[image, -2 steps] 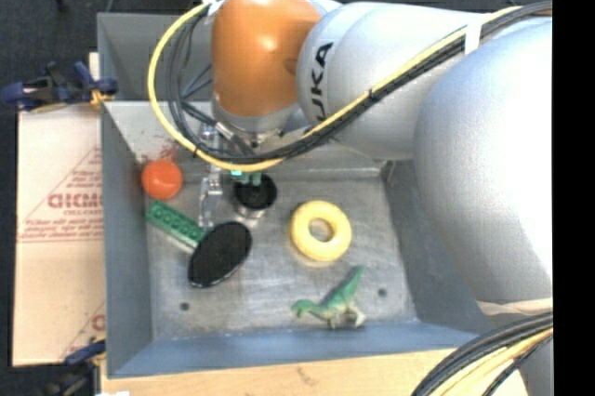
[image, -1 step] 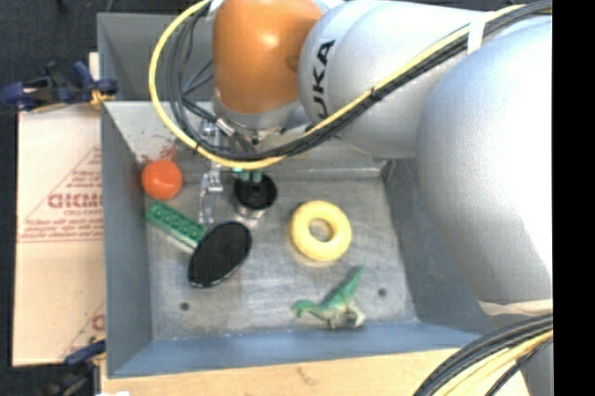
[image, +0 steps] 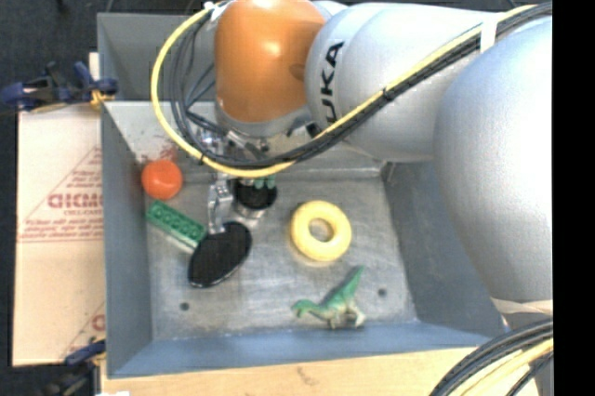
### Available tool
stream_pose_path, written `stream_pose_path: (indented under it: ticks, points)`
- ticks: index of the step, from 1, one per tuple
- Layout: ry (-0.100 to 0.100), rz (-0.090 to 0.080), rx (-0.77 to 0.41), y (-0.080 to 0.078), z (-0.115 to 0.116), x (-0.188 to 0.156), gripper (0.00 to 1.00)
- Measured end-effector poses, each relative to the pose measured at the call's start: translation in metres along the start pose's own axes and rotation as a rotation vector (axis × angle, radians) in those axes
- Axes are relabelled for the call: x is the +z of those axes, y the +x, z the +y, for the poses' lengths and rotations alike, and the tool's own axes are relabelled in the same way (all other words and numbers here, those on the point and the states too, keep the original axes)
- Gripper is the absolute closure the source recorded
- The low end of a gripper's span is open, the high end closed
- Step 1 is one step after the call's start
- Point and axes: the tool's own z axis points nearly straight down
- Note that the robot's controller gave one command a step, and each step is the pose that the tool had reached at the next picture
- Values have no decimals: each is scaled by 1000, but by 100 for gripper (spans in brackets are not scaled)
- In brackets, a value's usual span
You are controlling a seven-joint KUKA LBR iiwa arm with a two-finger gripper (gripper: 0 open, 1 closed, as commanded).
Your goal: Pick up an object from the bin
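My gripper hangs below the arm's orange cover in the left middle of the bin. Its metal tip is just above the upper end of a flat black oval thing lying on the floor. A green toy brick lies slanted just left of that oval, close to the gripper. An orange round thing sits further up, near the left wall. Directly right of the gripper tip is a small dark round piece with a green edge; whether it is loose or part of the gripper I cannot tell.
A yellow tape roll lies flat to the right of the gripper. A green toy dinosaur lies near the bin's front wall. The arm covers the bin's back and right side.
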Motion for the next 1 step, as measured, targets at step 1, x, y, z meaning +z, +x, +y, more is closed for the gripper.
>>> stream_pose_path:
  ticks: [1]
  points:
    - [-1,-3,-191,10,-8,11,0]
